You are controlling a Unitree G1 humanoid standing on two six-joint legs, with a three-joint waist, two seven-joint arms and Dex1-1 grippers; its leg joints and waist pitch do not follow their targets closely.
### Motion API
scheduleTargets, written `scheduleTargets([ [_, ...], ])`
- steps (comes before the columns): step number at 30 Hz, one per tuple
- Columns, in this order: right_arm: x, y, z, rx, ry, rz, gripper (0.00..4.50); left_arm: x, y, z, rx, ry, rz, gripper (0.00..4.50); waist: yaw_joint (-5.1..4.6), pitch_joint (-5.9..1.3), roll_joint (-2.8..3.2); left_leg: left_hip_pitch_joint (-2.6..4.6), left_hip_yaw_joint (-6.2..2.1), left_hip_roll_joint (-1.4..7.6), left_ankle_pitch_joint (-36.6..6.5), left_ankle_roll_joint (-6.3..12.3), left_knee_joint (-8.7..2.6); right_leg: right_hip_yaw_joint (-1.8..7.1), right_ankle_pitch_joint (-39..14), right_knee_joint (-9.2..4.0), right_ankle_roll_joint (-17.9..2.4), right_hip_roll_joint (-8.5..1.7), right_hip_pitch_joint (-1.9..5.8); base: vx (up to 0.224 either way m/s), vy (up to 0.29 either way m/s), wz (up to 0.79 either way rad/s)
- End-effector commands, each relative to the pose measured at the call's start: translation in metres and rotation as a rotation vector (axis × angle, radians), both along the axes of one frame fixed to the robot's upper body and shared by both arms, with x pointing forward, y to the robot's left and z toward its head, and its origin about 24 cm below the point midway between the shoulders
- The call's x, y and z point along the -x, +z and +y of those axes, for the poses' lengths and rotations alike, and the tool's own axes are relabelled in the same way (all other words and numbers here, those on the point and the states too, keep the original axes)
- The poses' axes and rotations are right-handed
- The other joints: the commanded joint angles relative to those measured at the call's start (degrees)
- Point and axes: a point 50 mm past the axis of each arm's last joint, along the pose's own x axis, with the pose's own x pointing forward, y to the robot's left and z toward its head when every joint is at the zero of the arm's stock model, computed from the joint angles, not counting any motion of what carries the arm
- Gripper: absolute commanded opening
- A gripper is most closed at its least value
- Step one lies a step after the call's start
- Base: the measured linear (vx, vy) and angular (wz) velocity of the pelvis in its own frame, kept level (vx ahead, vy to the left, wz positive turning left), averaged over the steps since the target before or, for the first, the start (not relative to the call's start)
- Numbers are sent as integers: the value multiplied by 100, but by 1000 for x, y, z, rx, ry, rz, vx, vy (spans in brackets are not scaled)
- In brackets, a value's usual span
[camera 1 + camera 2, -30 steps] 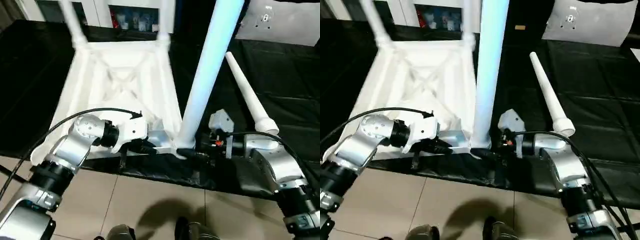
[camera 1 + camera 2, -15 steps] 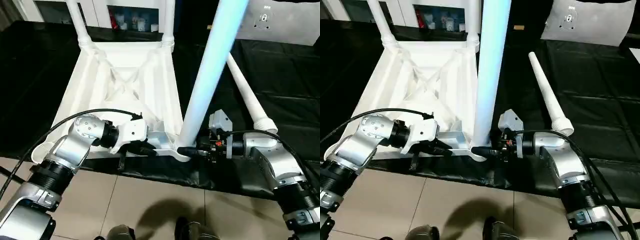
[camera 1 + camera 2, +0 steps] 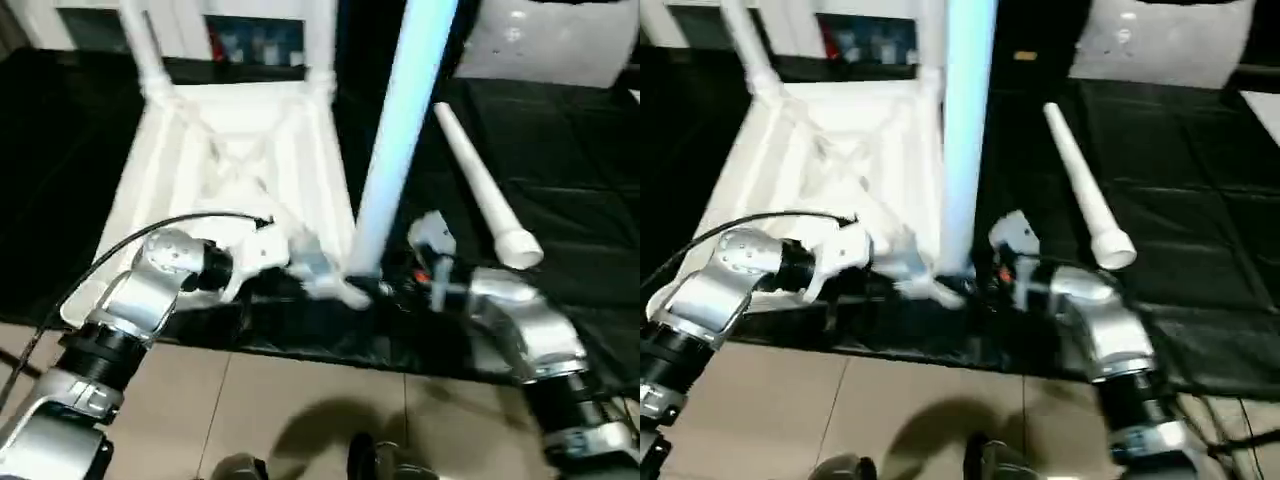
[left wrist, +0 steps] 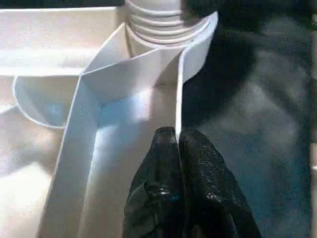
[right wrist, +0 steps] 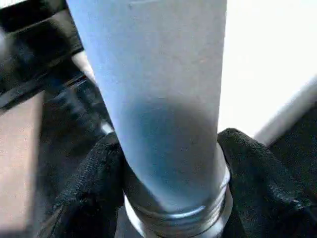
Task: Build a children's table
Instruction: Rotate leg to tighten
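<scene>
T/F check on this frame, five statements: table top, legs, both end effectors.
1. The table top lies underside up. True.
2. The left end effector pinches the top's thin edge wall. True.
3. The right end effector is shut on the loose leg. False: its fingers sit either side of the near upright leg at its base.
4. A loose leg lies on the black padded surface. True.
5. No legs stand at the far corners. False: two far legs are upright.
</scene>
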Motion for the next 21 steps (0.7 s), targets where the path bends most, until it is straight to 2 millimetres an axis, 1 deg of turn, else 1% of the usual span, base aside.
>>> scheduleTargets([
  [1, -2, -2, 25, -31, -61, 30, 262, 1, 14, -34, 104, -14, -55, 0, -53, -436, 36, -19, -31, 59, -922, 448, -356, 218, -3189, -546, 88, -473, 450, 0, 0, 0],
  [2, -4, -2, 29, -36, -90, 34, 262, -1, 15, -38, 112, 10, -59, 0, -100, -444, 35, -42, -44, 57, -922, 483, -356, 200, -3126, -554, 129, -472, 468, 0, 0, 0],
  [3, -4, -2, 30, -39, -98, 35, 262, -1, 15, -39, 115, 17, -60, 0, -100, -444, 35, -42, -44, 57, -922, 483, -356, 200, -3126, -554, 129, -472, 468, 0, 0, 0],
  [4, -8, -1, 35, -59, -154, 46, 261, -5, 15, -45, 134, 60, -65, 0, -157, -452, 47, -29, -42, 46, -914, 541, -346, 200, -3057, -564, 118, -468, 448, 0, 0, 0],
  [5, -12, 0, 40, -82, -213, 60, 261, -10, 15, -52, 152, 111, -75, 0, -161, -462, 44, -18, -36, 32, -918, 558, -342, 201, -3037, -568, 109, -461, 442, 0, 0, 0],
  [6, -16, 1, 46, -91, -282, 73, 261, -16, 17, -61, 173, 187, -97, 0, -191, -462, 44, -19, -29, 26, -860, 562, -333, 207, -3001, -553, 66, -449, 421, 0, 0, 0],
  [7, -19, 2, 52, -92, -335, 80, 261, -21, 18, -72, 196, 247, -117, 0, -203, -465, 45, -7, -18, 23, -838, 561, -327, 206, -2994, -571, 48, -436, 404, 0, 0, 0],
  [8, -22, 4, 57, -95, -371, 79, 261, -24, 21, -82, 219, 290, -129, 0, -181, -502, 49, 2, -23, 20, -777, 614, -326, 220, -2816, -544, 14, -442, 431, 0, 0, 0],
  [10, -23, 6, 59, -90, -377, 52, 261, -25, 24, -88, 226, 295, -142, 0, -168, -518, 45, -37, -37, 47, -682, 729, -333, 238, -2567, -493, -29, -450, 453, 0, 0, 0],
  [11, -24, 7, 58, -85, -382, 37, 296, -25, 25, -89, 218, 291, -151, 0, -158, -534, 63, -44, -42, 50, -637, 757, -329, 252, -2457, -459, -60, -455, 459, 0, 0, 0],
  [12, -24, 7, 55, -83, -392, 33, 314, -26, 25, -88, 209, 290, -158, 0, -152, -552, 44, -82, -43, 44, -491, 835, -327, 275, -2238, -414, -118, -463, 482, 0, 0, 0],
  [13, -25, 6, 52, -83, -409, 40, 327, -27, 24, -86, 203, 295, -162, 0, -134, -584, 58, -89, -44, 48, -279, 906, -316, 303, -1991, -364, -209, -470, 486, 0, 0, 0],
  [14, -25, 5, 47, -82, -423, 37, 330, -27, 24, -83, 195, 291, -166, 0, -124, -603, 58, -110, -55, 61, -53, 995, -308, 320, -1690, -302, -325, -473, 500, 0, 0, 0],
  [15, -25, 5, 46, -82, -426, 35, 339, -27, 23, -82, 193, 289, -167, 0, -107, -624, 59, -114, -60, 65, 78, 1045, -299, 328, -1516, -270, -376, -473, 504, 0, 0, 0],
  [16, -25, 4, 40, -77, -440, 27, 352, -27, 22, -78, 183, 280, -172, 0, -89, -659, 72, -143, -66, 66, 336, 1145, -274, 349, -1158, -196, -492, -478, 516, 0, 0, 0],
  [17, -26, 4, 35, -53, -465, 5, 363, -27, 22, -76, 180, 273, -178, 0, -80, -653, 66, -138, -67, 89, 476, 1242, -271, 359, -946, -163, -608, -473, 487, 0, 0, 0],
  [18, -26, 4, 34, -47, -471, -1, 369, -27, 21, -76, 179, 271, -179, 0, -72, -649, 67, -142, -58, 80, 479, 1268, -261, 361, -930, -162, -637, -472, 480, 0, 0, 0],
  [19, -25, 3, 28, -57, -487, 7, 369, -27, 21, -74, 176, 263, -188, 0, -60, -634, 58, -141, -40, 59, 372, 1271, -258, 367, -1055, -182, -639, -472, 474, 0, 0, 0],
  [20, -24, 3, 25, -67, -486, 10, 375, -28, 20, -72, 175, 264, -195, 0, -60, -634, 58, -141, -40, 59, 372, 1271, -258, 367, -1055, -182, -639, -472, 474, 0, 0, 0],
  [21, -24, 3, 22, -63, -498, 3, 397, -28, 20, -72, 173, 268, -199, 0, -41, -659, 57, -144, -27, 55, 251, 1218, -256, 358, -1273, -198, -580, -465, 500, 0, 0, 0],
])
